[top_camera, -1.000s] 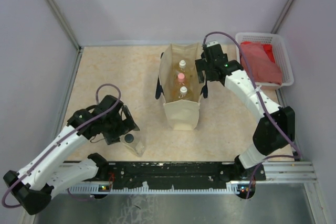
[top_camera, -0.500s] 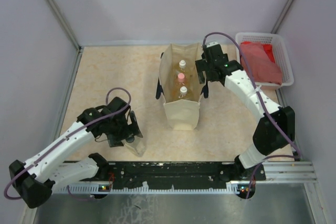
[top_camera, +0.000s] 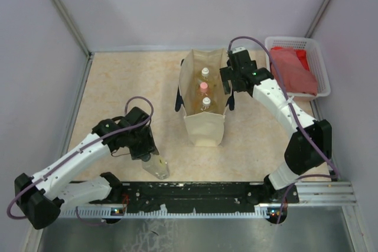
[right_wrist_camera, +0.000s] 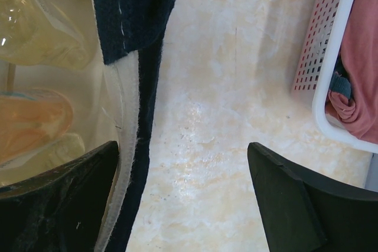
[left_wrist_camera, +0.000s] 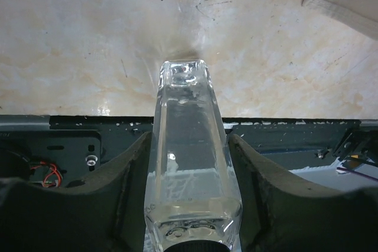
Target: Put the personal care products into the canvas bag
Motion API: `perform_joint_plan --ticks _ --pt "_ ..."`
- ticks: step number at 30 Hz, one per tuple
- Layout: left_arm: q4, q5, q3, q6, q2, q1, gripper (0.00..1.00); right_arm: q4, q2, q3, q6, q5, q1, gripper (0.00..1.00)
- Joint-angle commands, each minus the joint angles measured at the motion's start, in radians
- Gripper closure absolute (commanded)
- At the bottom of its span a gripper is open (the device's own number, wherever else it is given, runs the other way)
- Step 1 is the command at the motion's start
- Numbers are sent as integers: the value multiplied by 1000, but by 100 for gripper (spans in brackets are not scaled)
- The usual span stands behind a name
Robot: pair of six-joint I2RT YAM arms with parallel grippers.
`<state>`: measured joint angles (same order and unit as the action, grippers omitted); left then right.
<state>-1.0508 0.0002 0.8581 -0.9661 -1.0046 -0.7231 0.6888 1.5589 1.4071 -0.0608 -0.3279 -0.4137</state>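
Down at the near edge of the surface [top_camera: 118, 87], the left hand [top_camera: 146, 150] stands over a clear bottle [left_wrist_camera: 189, 163] with a dark cap. In the wrist view the bottle runs straight out from the palm between the two fingers [left_wrist_camera: 127, 181], its far end resting on the surface just past the fingertips. The spread is narrow, about the bottle's width, and the fingers sit close along both its sides. Whether they actually press on the glass I cannot tell. The right hand [right_wrist_camera: 183, 146] is spread wide at the side wall of the canvas bag [top_camera: 204, 128]. The bag's rim and dark strap [right_wrist_camera: 133, 10] lie just inside one finger, and bare surface fills the gap to the other finger. Nothing is gripped there. Inside the bag, beside that hand, three bottles stand in a row: one with a white cap [top_camera: 205, 72], one with a pink cap [top_camera: 203, 87] and another with a white cap [top_camera: 205, 102]. On the hand's other side, near but apart, sits a white basket [top_camera: 295, 41] holding a red cloth [top_camera: 292, 69].
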Motion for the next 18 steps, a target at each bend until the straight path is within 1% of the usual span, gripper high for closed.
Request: perform_joint_plan --ticks 1,5,13,16,18 --pt "72 -3 35 26 -33 -4 61 -8 -52 7 17 -20 10 10" --pt "78 -27 73 55 -69 -5 66 -8 -59 -1 15 -20 10 10" --pt "55 -149 183 152 -139 -4 84 -14 -81 -27 13 -20 10 10" --pt "50 -211 220 184 -170 -4 85 -17 -90 -35 13 -16 10 10" --pt "78 -225 225 206 -189 -3 85 -17 -96 -38 12 -13 10 10"
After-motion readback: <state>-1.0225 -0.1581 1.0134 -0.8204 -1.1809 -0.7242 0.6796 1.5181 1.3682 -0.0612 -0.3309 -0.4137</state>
